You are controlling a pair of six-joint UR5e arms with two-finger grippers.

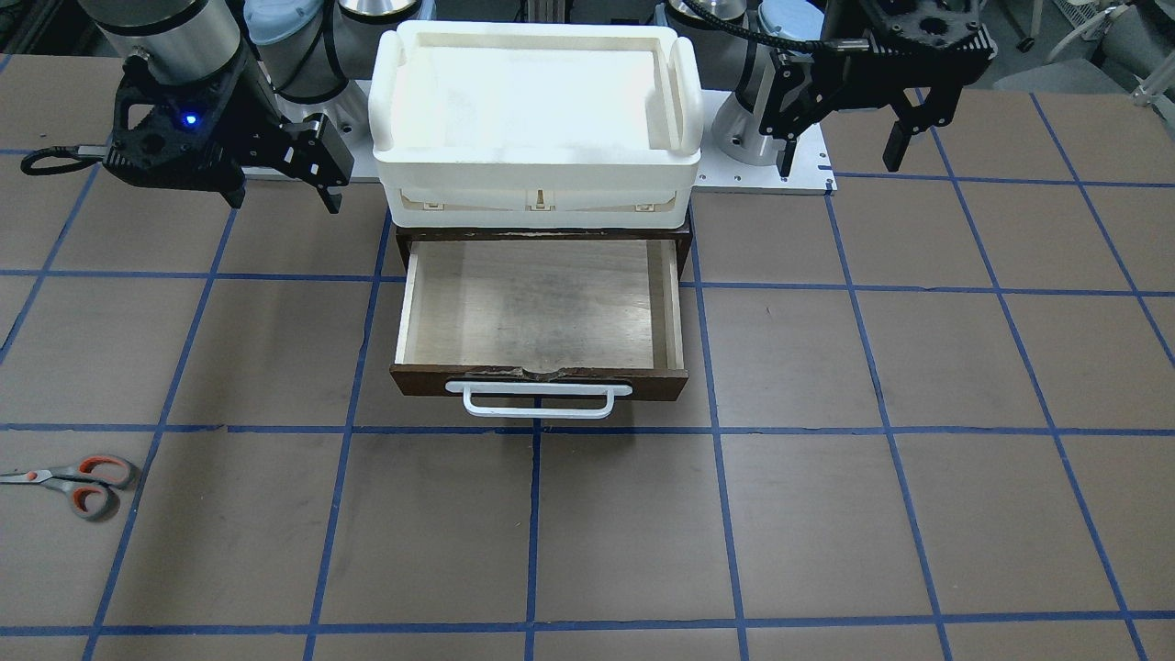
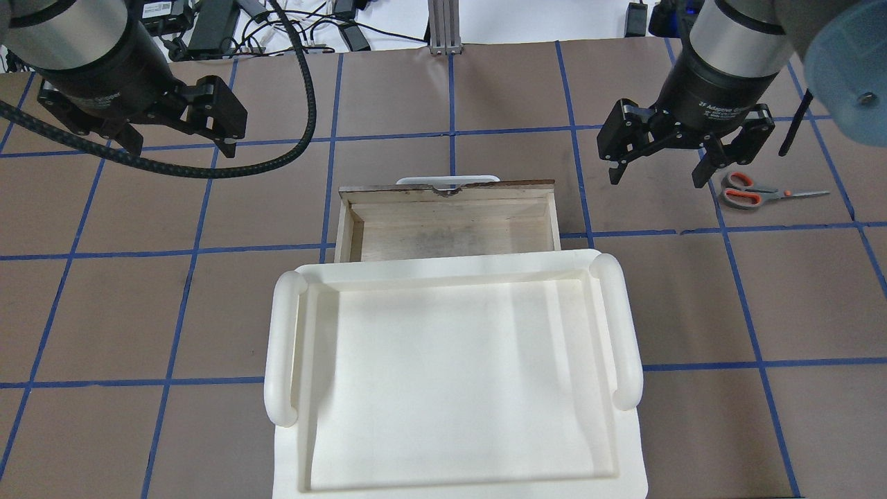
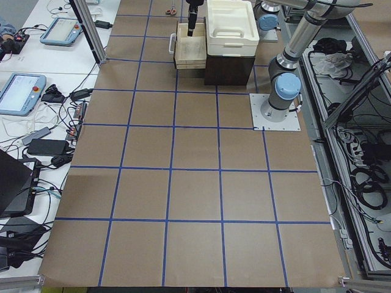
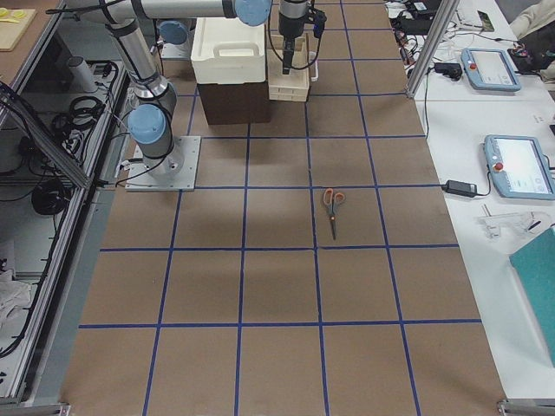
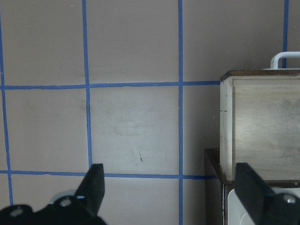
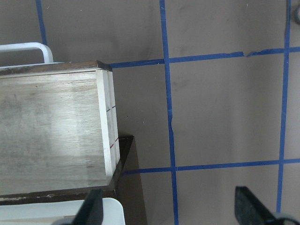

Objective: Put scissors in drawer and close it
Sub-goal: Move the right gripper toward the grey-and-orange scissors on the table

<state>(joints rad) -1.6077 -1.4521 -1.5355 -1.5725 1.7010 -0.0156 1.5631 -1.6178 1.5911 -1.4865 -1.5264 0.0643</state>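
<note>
The small grey-handled scissors with orange-lined loops and silver blades (image 2: 755, 195) lay flat on the robot's right half of the tabletop. They were nearer the operators' long edge than the robot's and well short of the right end. The dark brown wooden drawer with its pale plywood floor (image 1: 537, 312) stood pulled out and empty near the middle of the table, under a white plastic tray (image 1: 537, 156).

The scissors sat low against the surface, so a grasp could probably scrape the tabletop or pinch only one handle, letting the blades swing apart. The tray covered the cabinet behind the opening, so a release too far back might land on it. If the scissors came to rest across the drawer's rim, they would likely block it from shutting. An off-centre push on the white bar handle (image 1: 539, 401) could skew the drawer.

The right gripper (image 2: 656, 179) hung high above the tabletop, fingers spread wide, grasping nothing. The left gripper (image 1: 840, 158) hovered well apart from the drawer, equally spread and empty.
</note>
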